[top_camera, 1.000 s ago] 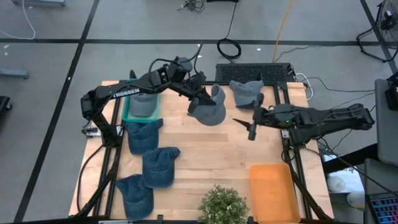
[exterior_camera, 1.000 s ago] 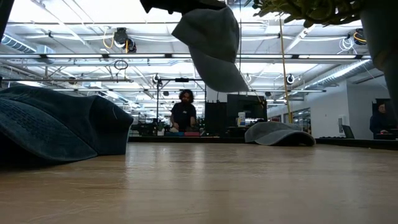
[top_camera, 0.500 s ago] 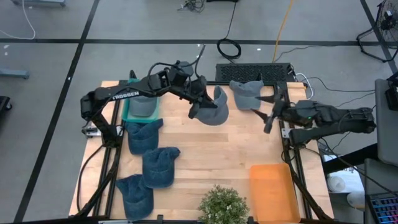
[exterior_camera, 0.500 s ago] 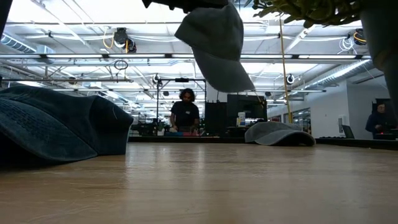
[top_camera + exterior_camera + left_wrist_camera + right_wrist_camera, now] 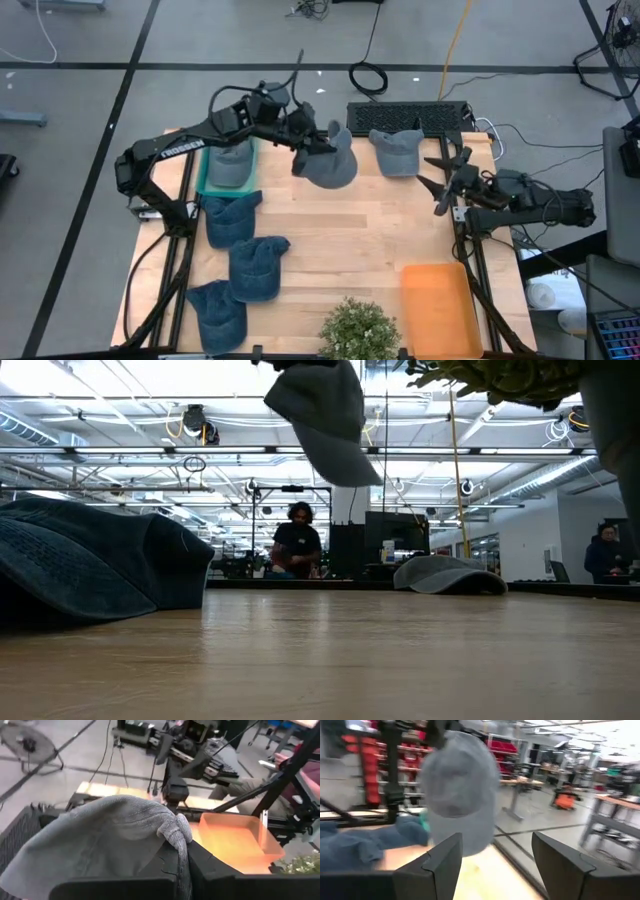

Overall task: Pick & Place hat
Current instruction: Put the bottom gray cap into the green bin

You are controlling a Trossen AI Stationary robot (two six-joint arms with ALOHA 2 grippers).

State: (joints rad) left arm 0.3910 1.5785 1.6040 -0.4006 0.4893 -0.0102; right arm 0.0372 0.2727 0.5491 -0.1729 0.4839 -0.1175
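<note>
While left claw (image 5: 303, 148) stays pinched on the gray hat (image 5: 330, 165) midair, carry it level over green tray (image 5: 203, 178) before releasing; right claw (image 5: 443, 180) idles partly open, empty.

Even, soft light falls on the bench (image 5: 340, 250) in the high view, with faint shadows. In the low view, bright ceiling lights (image 5: 195, 422) glare overhead. The right wrist view is motion-blurred throughout.

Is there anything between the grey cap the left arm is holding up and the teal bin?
Nothing visible blocks it. The left end effector holds the grey fabric cap in the air beside the teal bin, which already contains another grey cap.
</note>
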